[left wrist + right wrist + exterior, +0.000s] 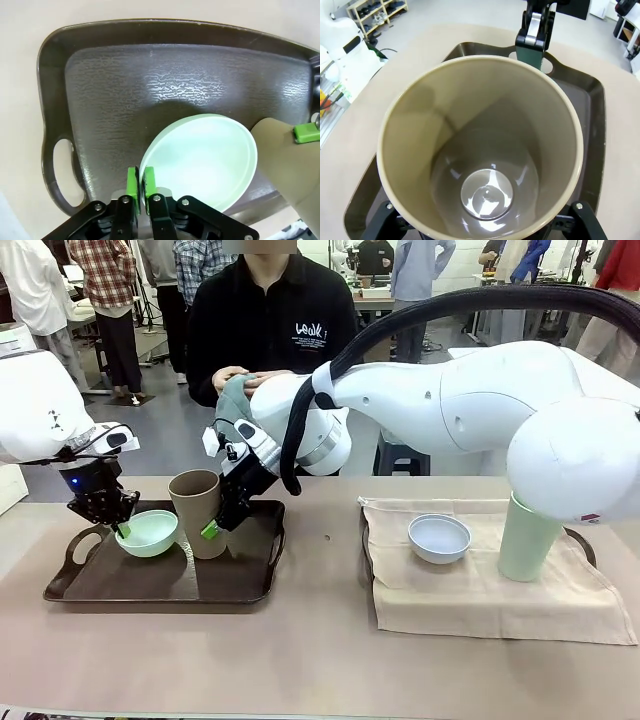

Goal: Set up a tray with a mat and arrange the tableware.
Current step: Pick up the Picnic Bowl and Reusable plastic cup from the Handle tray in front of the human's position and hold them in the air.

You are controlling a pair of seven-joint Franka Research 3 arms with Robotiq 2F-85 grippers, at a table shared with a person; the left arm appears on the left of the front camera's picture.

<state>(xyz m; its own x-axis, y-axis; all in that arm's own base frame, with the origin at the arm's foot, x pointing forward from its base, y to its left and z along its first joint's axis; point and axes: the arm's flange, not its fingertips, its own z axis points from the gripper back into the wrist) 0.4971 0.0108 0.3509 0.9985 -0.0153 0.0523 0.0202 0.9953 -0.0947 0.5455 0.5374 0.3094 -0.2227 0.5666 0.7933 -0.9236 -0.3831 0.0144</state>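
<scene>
My left gripper (122, 527) is shut on the rim of the mint green bowl (149, 532), which is tilted low over the dark brown tray (120, 585). In the left wrist view the green pads (133, 183) pinch the bowl (205, 160) at its edge. My right arm reaches across the table, and its gripper (216, 523) is shut on the tan brown cup (196, 502), which stands upright on the same tray beside the bowl. The cup (485, 150) shows from above in the right wrist view. At the right, a beige mat (480, 585) carries the white bowl (439, 537) and the pale green cup (527, 538).
A person at the far side holds a grey-green cloth (235, 400) in both hands. The mat lies over a second dark tray whose handle (588, 543) shows at the right. Bare tan table lies in front of both trays.
</scene>
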